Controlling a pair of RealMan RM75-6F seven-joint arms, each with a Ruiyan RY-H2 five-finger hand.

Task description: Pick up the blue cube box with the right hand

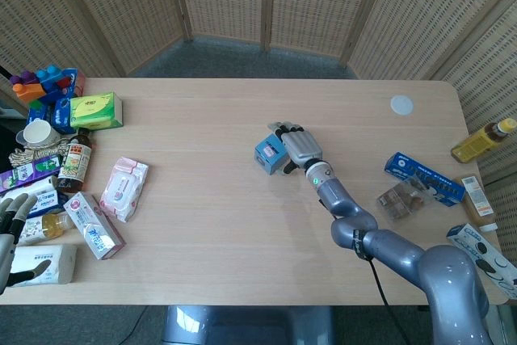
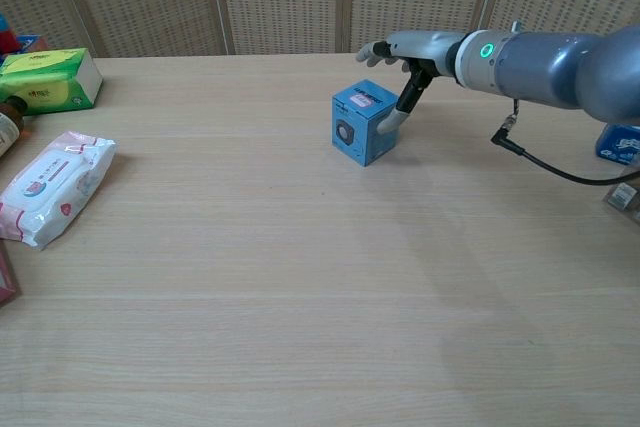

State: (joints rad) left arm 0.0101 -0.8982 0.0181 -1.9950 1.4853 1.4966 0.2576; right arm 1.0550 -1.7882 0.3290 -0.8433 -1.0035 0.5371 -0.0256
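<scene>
The blue cube box stands on the table near its middle. My right hand is right beside the box on its right, fingers spread over the box's far top edge and the thumb down against its right face. The box still rests on the table and nothing is closed around it. My left hand hangs with fingers apart at the table's near left edge, seen only in the head view, holding nothing.
A pink wipes pack, a green box, bottles and toy blocks crowd the left side. On the right lie a blue carton, a clear packet, an oil bottle and a white disc.
</scene>
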